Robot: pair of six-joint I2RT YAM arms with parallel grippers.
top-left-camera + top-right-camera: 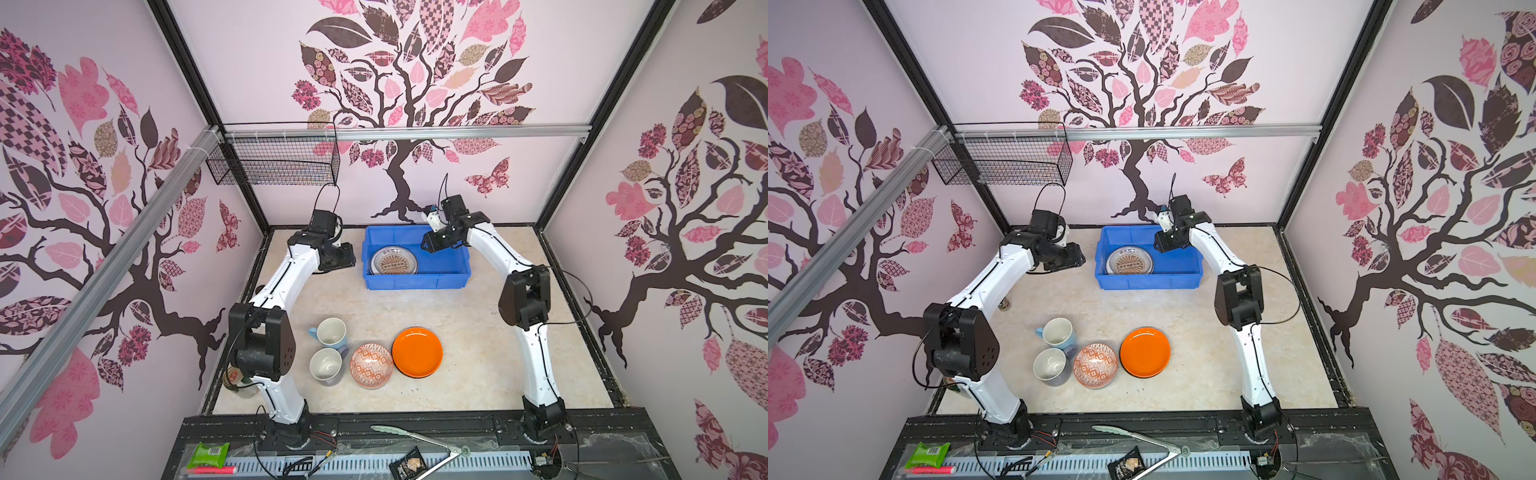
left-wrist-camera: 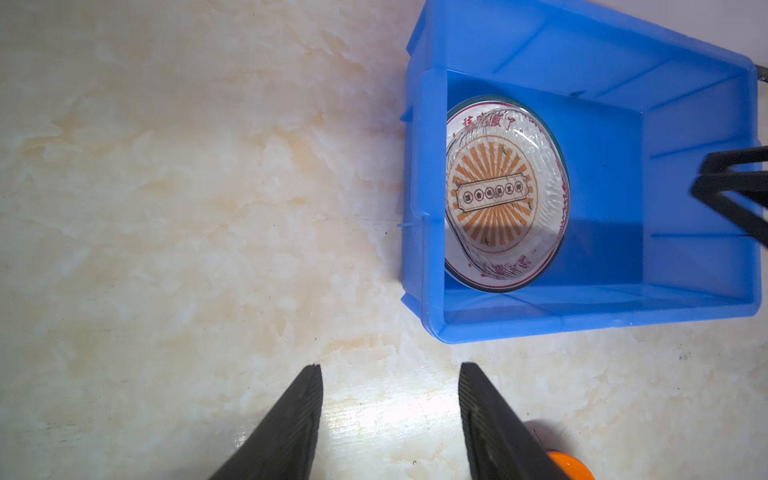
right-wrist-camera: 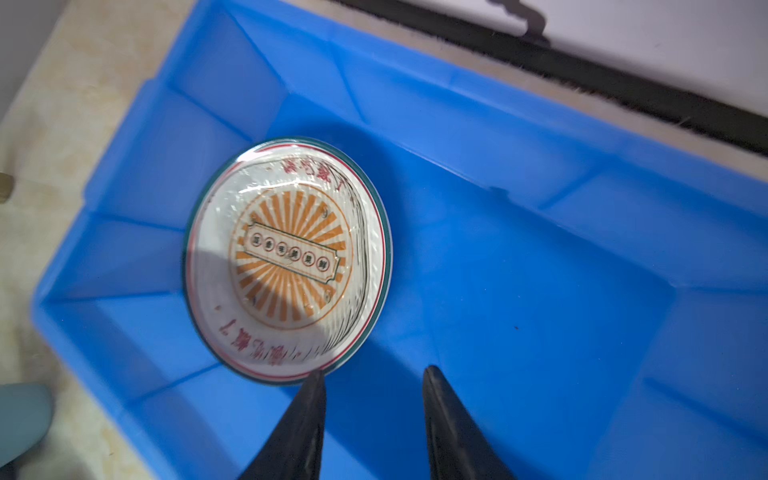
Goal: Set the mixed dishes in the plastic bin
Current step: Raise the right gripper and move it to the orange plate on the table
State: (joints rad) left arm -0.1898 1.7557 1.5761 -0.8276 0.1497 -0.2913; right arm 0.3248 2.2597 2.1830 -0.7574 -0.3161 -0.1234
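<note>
Right pincer [image 3: 374, 372] here: spread apart, nothing in it, hanging over the blue bin [image 1: 415, 282]. One fingertip [image 3: 309, 407] is just beside the rim of the sunburst plate [image 3: 286, 257]. That plate lies inside the bin, toward its left end. The bin sits mid-way along the tabletop's [image 2: 166, 208] far edge. My left pincer [image 2: 391, 366] is spread too, empty, over bare tabletop just left of the bin. Near the front edge sit a mug [image 1: 331, 331], another mug [image 1: 326, 364], the patterned bowl [image 1: 371, 365] and the orange plate [image 1: 417, 352].
</note>
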